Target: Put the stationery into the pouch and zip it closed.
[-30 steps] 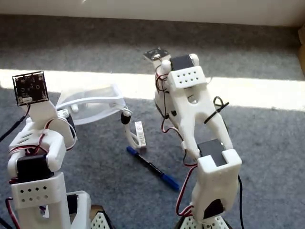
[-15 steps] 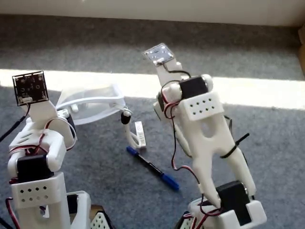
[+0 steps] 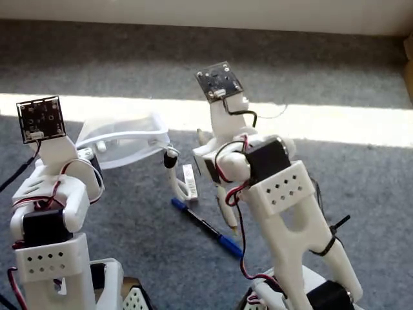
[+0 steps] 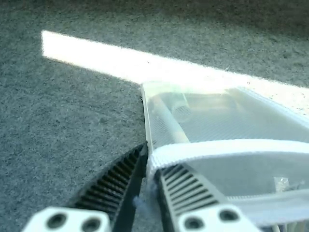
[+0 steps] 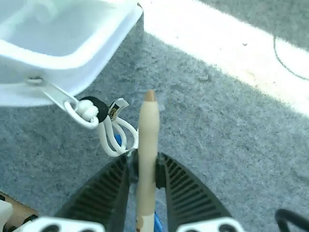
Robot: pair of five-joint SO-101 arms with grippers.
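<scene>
A clear mesh pouch (image 3: pixel 126 143) with a white rim lies open on the grey carpet. My left gripper (image 4: pixel 149 162) is shut on the pouch's (image 4: pixel 222 121) rim corner, and a pale stick lies inside. My right gripper (image 5: pixel 144 159) is shut on a beige pen (image 5: pixel 147 140), held above the carpet just right of the pouch (image 5: pixel 63 38). In the high view the beige pen (image 3: pixel 227 216) slants under the right arm (image 3: pixel 258 161). A blue pen (image 3: pixel 206 227) and a small white eraser (image 3: pixel 188 181) lie on the carpet between the arms.
The pouch's zip pull, a white cord (image 5: pixel 108 133) with a black bead (image 3: pixel 170 161), trails from its right end toward the eraser. A bright sunlit band (image 3: pixel 348 123) crosses the carpet behind the arms. Open carpet (image 3: pixel 361 181) lies to the right.
My right arm has drawn back toward the near side and its wrist has risen; the beige pen now shows in its gripper. The left arm, pouch, blue pen and eraser have not moved.
</scene>
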